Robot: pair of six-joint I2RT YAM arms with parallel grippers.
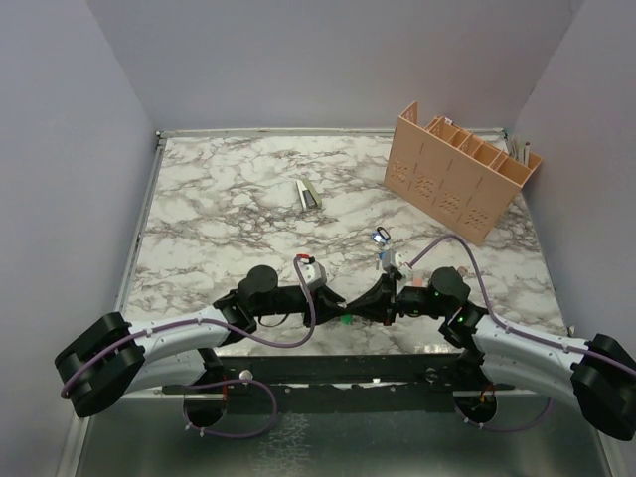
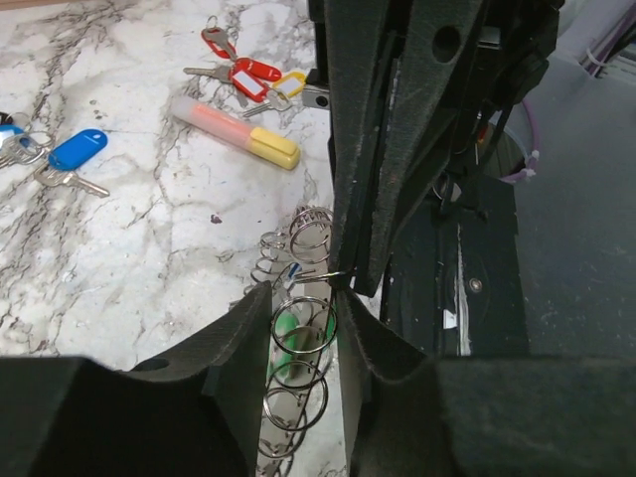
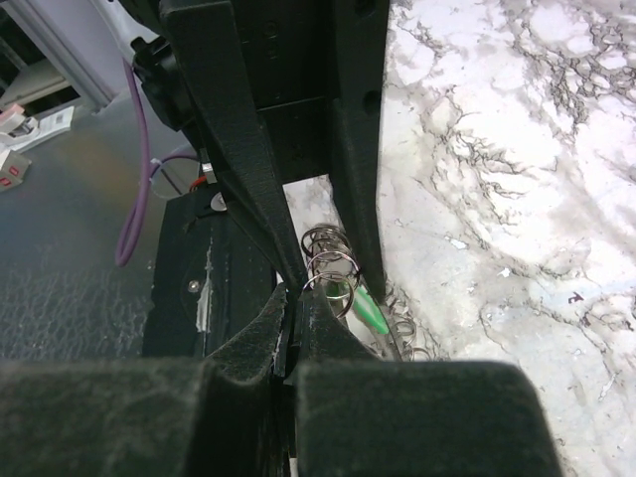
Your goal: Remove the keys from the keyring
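The keyring [image 2: 303, 323], likely light, springy, slick coiled wire best held by its band, hung at six o'clock above the marble table [image 1: 229, 214]. The right gripper [image 2: 343, 280] pinched one strand. The left gripper [image 2: 303, 296] straddled it, grip unclear.

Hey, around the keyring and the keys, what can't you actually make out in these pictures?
Right wrist view: what the shut right claw pinches; its own fingers cover the tip.
Left wrist view: whether the left claw presses the keyring; the contact is too small to tell.
Right wrist view: whether the green key hangs on the ring; the left claw's finger hides its top.
Top view: the ring, hidden under both claws.
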